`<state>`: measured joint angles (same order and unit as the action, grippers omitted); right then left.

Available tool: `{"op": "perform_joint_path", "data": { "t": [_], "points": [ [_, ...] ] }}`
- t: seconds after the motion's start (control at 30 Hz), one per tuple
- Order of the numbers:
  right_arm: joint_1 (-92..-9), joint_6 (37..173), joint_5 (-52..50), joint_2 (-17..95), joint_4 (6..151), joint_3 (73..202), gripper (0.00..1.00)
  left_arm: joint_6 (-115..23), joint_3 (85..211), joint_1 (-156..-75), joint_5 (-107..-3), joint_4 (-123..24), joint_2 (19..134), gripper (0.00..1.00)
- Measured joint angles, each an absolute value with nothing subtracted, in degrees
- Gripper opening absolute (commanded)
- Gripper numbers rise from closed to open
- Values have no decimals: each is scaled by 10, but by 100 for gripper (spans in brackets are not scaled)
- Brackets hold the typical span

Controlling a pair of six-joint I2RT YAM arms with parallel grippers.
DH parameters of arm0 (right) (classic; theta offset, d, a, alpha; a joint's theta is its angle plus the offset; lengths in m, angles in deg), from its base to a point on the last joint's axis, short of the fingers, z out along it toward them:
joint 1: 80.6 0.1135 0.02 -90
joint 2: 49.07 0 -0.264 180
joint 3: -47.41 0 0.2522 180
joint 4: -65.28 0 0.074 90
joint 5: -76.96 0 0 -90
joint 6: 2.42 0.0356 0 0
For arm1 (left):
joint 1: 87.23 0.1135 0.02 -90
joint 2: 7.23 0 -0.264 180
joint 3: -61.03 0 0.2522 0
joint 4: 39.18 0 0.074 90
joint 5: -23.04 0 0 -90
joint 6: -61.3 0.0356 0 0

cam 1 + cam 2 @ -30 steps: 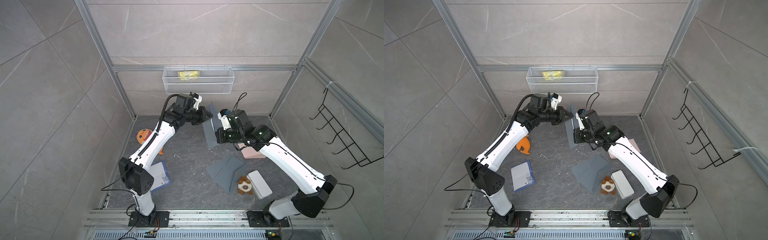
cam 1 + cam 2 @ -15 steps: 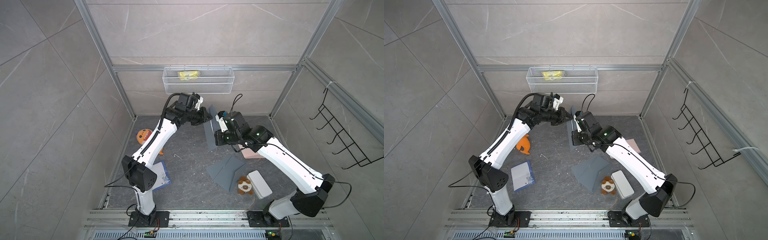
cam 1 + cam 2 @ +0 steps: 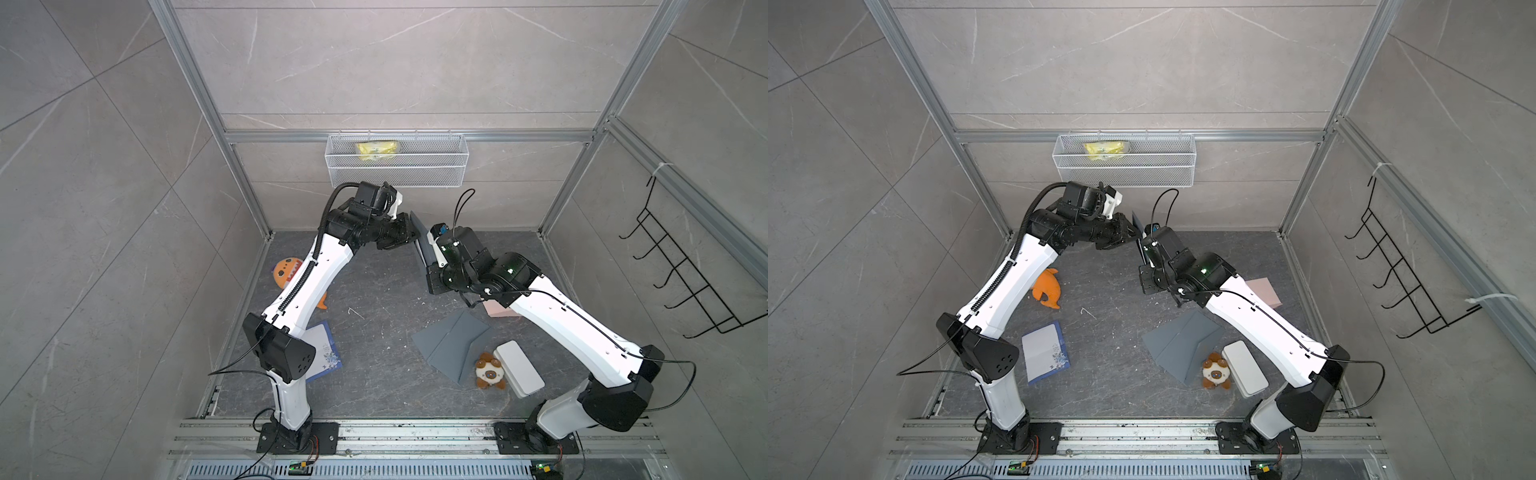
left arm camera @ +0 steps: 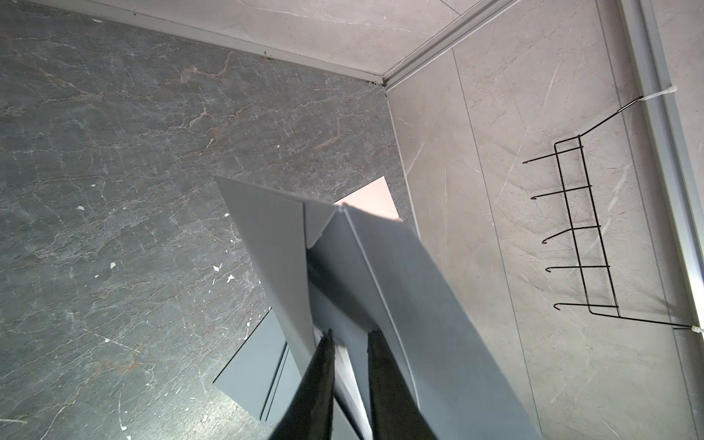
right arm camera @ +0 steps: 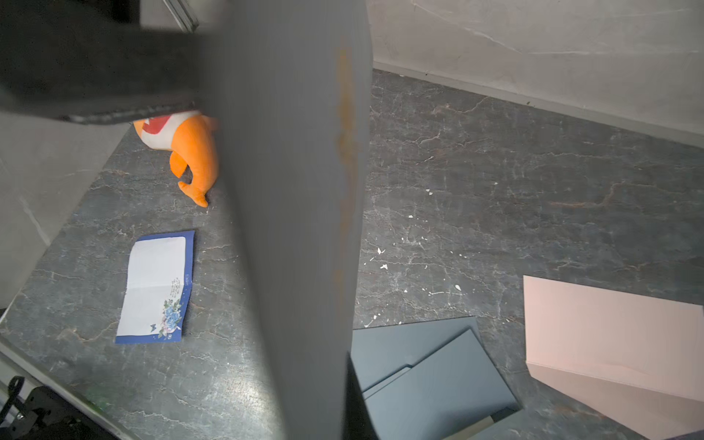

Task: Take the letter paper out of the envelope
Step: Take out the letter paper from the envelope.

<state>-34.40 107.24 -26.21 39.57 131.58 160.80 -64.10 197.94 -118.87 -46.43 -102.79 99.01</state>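
Grey envelope (image 3: 420, 243) up in air between both arms, standing on edge above table (image 3: 374, 291). Right fingers (image 3: 431, 274) clamped tight on its lower end. Left fingers (image 4: 328, 354) at envelope mouth, narrowly parted, flap splayed. White paper visible inside it. Blue-bordered letter paper (image 5: 156, 285) flat on table near left arm base. Wire basket (image 3: 436, 176) on back wall, yellow packet (image 3: 377, 150) in it. Second grey envelope (image 3: 451, 345) on table, flap open.

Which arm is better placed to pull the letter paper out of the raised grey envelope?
Left. The right gripper is shut on the envelope, holding it up; the left gripper has its fingers slightly apart at the open mouth, so it can probably reach in.
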Motion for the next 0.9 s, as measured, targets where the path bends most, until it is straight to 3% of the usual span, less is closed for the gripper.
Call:
{"op": "perform_joint_path", "data": {
  "t": [0.47,0.9],
  "points": [
    [-306,1050,-348,401,1325,1618,0,-639,2008,-1188,-487,-1083,1011,32],
    [-240,1015,-473,434,1346,1640,0,-643,2009,-1188,-491,-1114,1011,28]
  ]
}}
